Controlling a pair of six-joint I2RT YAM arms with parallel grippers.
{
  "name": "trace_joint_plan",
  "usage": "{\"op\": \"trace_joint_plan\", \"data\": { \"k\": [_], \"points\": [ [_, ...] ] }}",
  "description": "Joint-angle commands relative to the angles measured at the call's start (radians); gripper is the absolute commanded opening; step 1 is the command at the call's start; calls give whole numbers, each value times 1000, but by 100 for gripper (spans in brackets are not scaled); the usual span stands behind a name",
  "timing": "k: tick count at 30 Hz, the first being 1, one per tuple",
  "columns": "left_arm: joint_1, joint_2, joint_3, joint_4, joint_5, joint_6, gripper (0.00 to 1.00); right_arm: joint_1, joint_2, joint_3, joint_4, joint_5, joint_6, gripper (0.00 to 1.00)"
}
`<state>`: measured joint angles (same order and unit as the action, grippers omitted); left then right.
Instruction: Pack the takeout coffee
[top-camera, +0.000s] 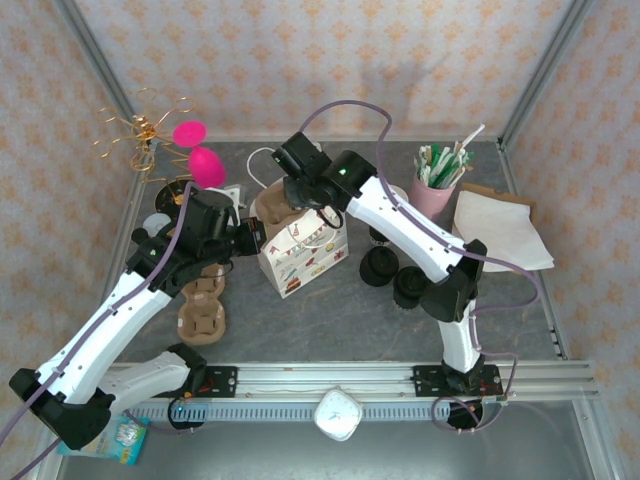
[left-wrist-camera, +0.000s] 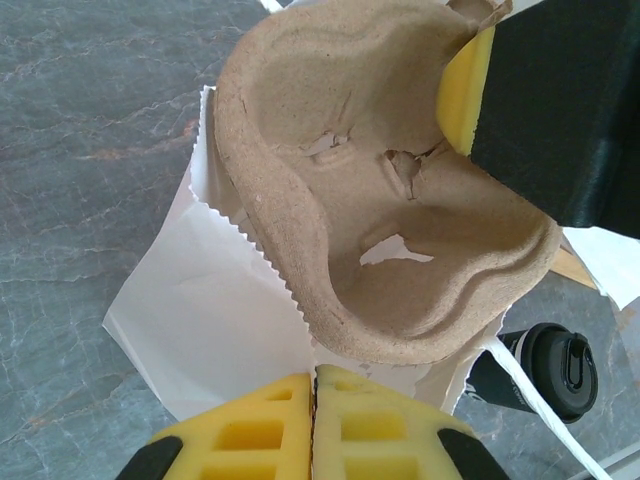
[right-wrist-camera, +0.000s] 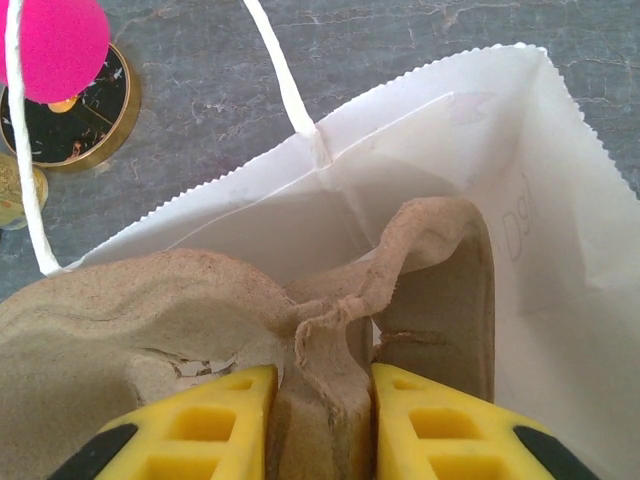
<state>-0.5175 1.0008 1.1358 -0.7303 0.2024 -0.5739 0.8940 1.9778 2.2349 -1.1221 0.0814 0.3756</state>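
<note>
White paper bag (top-camera: 300, 255), printed with bunting, stands upright near the middle of the grey table (top-camera: 330, 320). Its zigzag-cut rim is open at the top. A brown moulded-pulp cup carrier (left-wrist-camera: 330, 150) sits tilted in the mouth, partly inside and partly above the rim. Its curved edge lies close against the bag's wall on the left arm's side.

The right gripper (right-wrist-camera: 322, 420) comes down from above, its yellow fingers pinching the carrier's raised centre ridge. The left gripper (left-wrist-camera: 315, 395) is at the bag's left edge. Its fingers are pressed together with the paper running into the seam between them, so it appears to be nipping the rim.

Just right of the bag, under the right forearm, two black-lidded round things (top-camera: 392, 272) stand on the table. From the left wrist, one shows a black sip lid beside the bag's corner. It looks like the takeout coffee (left-wrist-camera: 545, 370), though its cup wall is too shadowed to be sure.

Bare table lies in front of the bag, reaching to the metal rail (top-camera: 330, 378). A stack of spare carriers (top-camera: 205, 305) lies to the left. A pink cup of straws (top-camera: 432, 195) and napkins (top-camera: 500, 230) crowd the back right. Two pink balls (top-camera: 205, 165) on a wire stand occupy the back left.
</note>
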Motion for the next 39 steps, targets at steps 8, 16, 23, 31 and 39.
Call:
{"op": "trace_joint_plan", "data": {
  "k": [8,16,23,31,39],
  "points": [
    [-7,9,34,-30,-103,15,8,42,-30,-22,-123,44,-15,26],
    [-6,20,47,-57,-146,18,8,46,-77,-37,-173,44,-10,26],
    [-6,36,57,-76,-174,14,9,58,-114,-74,-186,29,1,26],
    [-6,47,84,-95,-188,0,9,60,-147,-100,-184,30,17,26],
    [-8,16,54,1,-31,13,8,60,-43,24,-186,25,1,26]
  ]
}}
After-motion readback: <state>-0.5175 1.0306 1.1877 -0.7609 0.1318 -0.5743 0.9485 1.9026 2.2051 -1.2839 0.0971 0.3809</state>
